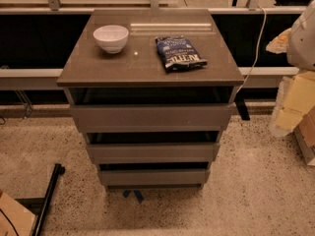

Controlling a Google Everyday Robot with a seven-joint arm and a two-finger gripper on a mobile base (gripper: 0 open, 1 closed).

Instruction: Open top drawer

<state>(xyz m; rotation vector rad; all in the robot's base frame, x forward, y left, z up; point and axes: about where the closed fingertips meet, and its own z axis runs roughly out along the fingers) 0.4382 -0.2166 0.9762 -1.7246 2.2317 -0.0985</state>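
Observation:
A grey-brown cabinet stands in the middle of the camera view, with its tabletop [147,65] seen from above. The top drawer [150,117] is the widest flat, handleless front, just under the tabletop, with a dark gap above it. Two narrower drawer fronts sit below it, the middle one [152,152] and the bottom one [153,177]. My gripper is in view. Its white rounded body [302,38] shows at the right edge, well away from the drawers.
A white bowl [111,38] and a blue chip bag [179,53] lie on the tabletop. My gripper's yellowish fingers show at the right. A black pole [47,200] and cardboard [12,218] lie on the speckled floor at the lower left. A white cable [256,43] hangs behind the cabinet.

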